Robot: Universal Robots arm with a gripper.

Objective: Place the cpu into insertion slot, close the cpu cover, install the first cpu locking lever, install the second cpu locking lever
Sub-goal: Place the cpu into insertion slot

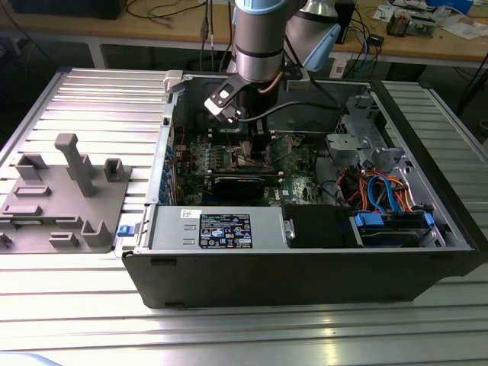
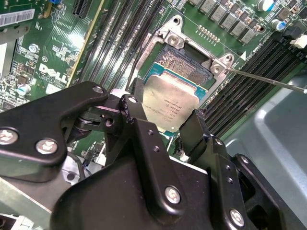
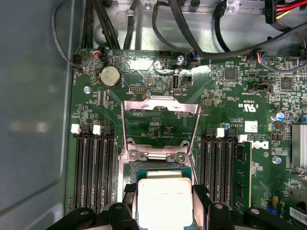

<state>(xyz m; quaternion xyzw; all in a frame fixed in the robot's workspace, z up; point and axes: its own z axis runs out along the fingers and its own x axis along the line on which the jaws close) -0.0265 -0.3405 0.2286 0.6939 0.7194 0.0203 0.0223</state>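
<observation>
On the ribbed worktop, well off from the claw toward the exterior view's left, stands a grey fixture. Further right the arm reaches down into the open computer case, where the claw sits low over the motherboard and is hard to make out.

In the second wrist view the claw is clenched on the cpu, with a black finger against each of two opposite edges and the dull metal lid facing up. Just past the fingertips lies the insertion slot, its brownish contact field partly bare and partly under the chip. In the first wrist view the cpu cover is swung open on the far side of the slot from the claw. A thin locking lever juts out away from the slot.

The chip is likely light, thin and rigid, with a smooth lid that could slip. The edges, as gripped, look the right hold, since the underside and the slot's contacts are probably easy to bend. Hidden are the chip's underside, the near part of the slot beneath it, and whether chip and slot touch at all; I cannot tell which of the two levers the rod is
</observation>
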